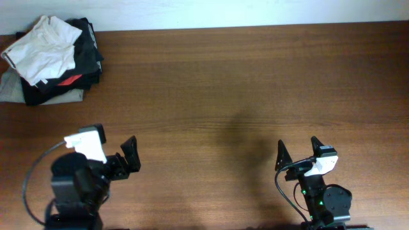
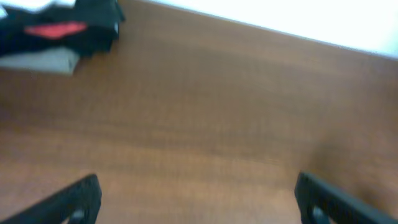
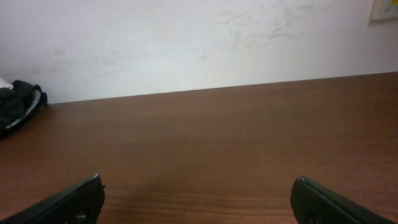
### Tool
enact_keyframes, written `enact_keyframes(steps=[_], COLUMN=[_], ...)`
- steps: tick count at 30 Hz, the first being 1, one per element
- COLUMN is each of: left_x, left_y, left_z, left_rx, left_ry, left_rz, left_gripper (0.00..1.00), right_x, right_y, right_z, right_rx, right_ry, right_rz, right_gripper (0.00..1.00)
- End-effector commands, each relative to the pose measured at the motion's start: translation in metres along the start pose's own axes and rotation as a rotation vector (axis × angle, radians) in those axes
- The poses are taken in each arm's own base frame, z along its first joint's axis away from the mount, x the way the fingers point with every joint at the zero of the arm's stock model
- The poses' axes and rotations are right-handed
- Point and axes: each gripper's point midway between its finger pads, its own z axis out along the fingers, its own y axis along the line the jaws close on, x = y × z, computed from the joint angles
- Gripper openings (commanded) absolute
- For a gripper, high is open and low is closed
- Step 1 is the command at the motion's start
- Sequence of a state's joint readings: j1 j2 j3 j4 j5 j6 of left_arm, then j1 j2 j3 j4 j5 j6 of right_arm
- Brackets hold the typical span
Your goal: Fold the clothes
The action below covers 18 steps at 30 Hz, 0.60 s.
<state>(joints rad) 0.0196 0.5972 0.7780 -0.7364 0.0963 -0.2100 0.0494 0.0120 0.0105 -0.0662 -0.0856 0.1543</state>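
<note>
The clothes (image 1: 41, 48), a plain white wrinkly garment, lie crumpled on top of a pile at the table's far left corner. Both grippers are far from it, near the front edge. My left gripper (image 1: 118, 156) stands open at the front left, pointing to the right of the pile; in its wrist view the gripper (image 2: 199, 202) has bare wood between its spread fingers. At the front right my right gripper (image 1: 299, 151) is open as well, and its wrist view shows the gripper (image 3: 199, 202) with nothing between the fingers.
Under the white garment lie a black garment with a red patch (image 1: 73, 76) and a grey-beige one (image 1: 9, 89). The black garment (image 2: 62, 28) shows at the top left of the left wrist view. A white wall (image 3: 199, 43) runs behind the wooden table (image 1: 243, 83).
</note>
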Motion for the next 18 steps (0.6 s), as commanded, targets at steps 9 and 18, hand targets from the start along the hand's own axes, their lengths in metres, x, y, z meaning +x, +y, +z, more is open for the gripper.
enact_keyframes(steps=[9, 18], left_x=[0.013, 0.036], left_y=[0.006, 0.026], left_z=[0.017, 0.031], left_rx=[0.106, 0.033], left_ry=[-0.589, -0.593], left_rz=[0.052, 0.030], left_gripper=[0.99, 0.99], right_x=[0.002, 0.002], right_y=[0.001, 0.001], right_z=[0.000, 0.000], right_rx=[0.000, 0.000], right_ry=[0.002, 0.002], right_rz=[0.004, 0.004], right_gripper=[0.99, 0.99])
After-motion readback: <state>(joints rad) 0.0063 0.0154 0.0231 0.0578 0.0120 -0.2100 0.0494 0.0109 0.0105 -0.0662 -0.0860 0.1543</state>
